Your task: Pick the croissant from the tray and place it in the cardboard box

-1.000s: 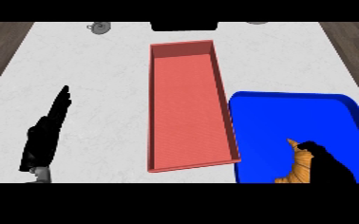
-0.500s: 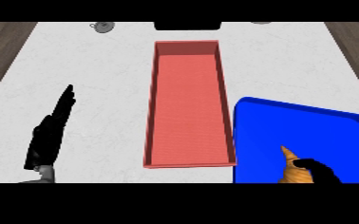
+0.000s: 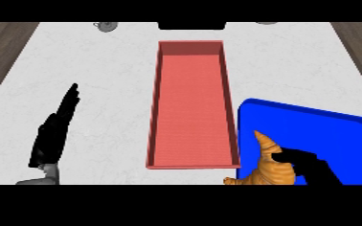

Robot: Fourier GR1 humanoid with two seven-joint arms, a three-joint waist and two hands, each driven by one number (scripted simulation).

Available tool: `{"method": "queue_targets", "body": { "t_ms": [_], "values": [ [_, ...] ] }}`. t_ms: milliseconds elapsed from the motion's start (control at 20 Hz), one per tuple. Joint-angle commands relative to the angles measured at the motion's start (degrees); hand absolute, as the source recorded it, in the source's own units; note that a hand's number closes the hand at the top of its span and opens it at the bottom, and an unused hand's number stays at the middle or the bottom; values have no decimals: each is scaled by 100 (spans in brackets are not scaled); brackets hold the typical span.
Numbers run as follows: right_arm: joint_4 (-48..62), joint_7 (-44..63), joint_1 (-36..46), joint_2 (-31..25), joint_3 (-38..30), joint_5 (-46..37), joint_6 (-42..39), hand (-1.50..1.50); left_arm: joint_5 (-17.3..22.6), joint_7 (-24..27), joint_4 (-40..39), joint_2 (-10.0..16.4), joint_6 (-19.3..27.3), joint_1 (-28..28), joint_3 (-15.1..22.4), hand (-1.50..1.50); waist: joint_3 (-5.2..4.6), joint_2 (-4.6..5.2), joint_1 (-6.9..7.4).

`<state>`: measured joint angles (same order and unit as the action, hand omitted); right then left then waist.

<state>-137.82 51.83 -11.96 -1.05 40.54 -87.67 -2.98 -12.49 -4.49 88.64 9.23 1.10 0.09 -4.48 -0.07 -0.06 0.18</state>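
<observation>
At the near edge of the surface [image 3: 99,76], toward its right corner, the right hand [image 3: 311,165] comes in low with its fingers curled against the croissant [image 3: 270,167] and clamped on its right side. The croissant is orange-brown and striped. It stands on end, with its pointed tip aimed at the far edge and its broad lower end at the bottom of the view. It lies over the near-left corner of the blue tray [image 3: 311,124], with its lower end past the tray's left rim, just beside the near-right corner of the box [image 3: 191,110]. Whether the croissant is touching the tray or held above it cannot be told.

Near the left edge of the surface, the left hand [image 3: 51,136] rests with its fingers straight and together, pointing toward the far edge. It holds nothing and is well apart from the box.

The tray takes up the right side, and its left rim runs close along the box's right wall. The box is long, narrow and red, with low walls and a bare floor. It sits in the middle of the surface with its long sides running near to far.

Along the far edge are a small grey thing [image 3: 106,26] toward the left and a dark block [image 3: 191,25] behind the box. Both are too small to identify.
</observation>
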Motion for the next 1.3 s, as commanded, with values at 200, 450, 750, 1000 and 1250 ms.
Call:
{"method": "queue_targets", "body": {
  "t_ms": [200, 450, 750, 1000, 1250],
  "values": [
    [861, 1804, 2992, 102, -38, 757, -872, 150, -202, 84, -169, -115, 128, -156, 112, 0, -5, 26, 79],
    [2202, 1692, 4096, 103, -1322, 1769, -419, 150, 16, 68, -17, 68, -94, -10, -73, 0, 0, 33, 125],
    [4101, 1505, 5219, 103, -1975, 2476, 81, 150, -196, -127, -99, -93, 87, -359, 81, 0, 3, 44, 124],
    [5141, 1310, 5638, 103, -2189, 2983, 387, 150, -179, -123, -23, -170, 63, -139, 127, 0, 5, 22, 81],
    [6616, 1020, 5711, 104, -2334, 3069, 1220, 150, 176, -314, 494, 179, -368, 132, -112, 0, 8, 29, 178]
  ]
}}
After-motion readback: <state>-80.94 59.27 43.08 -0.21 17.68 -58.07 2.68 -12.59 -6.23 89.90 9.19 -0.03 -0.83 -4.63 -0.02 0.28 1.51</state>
